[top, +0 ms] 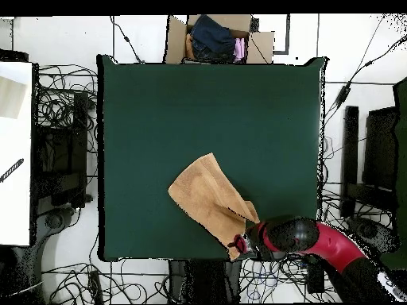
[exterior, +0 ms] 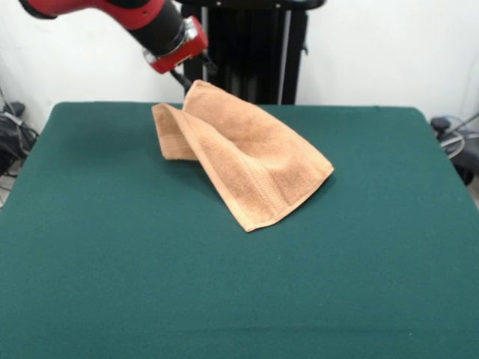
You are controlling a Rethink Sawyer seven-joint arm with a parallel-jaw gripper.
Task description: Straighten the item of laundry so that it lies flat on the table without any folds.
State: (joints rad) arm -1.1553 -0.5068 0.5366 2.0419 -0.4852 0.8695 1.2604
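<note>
Green bench (exterior: 112, 284) surface, bare at the front; towel (exterior: 247, 161) held raised by one corner at the rear.

Towel lies folded over itself, lower corner resting on the bench near centre, upper corner lifted by the claw (exterior: 183, 78), which appears closed on the cloth edge. Risk: the pinch takes only a small bite of fabric, so a fast pull could slip the corner free and drop the towel back doubled. One fingertip is visible above the fabric; the fold's underside is not visible.
</note>
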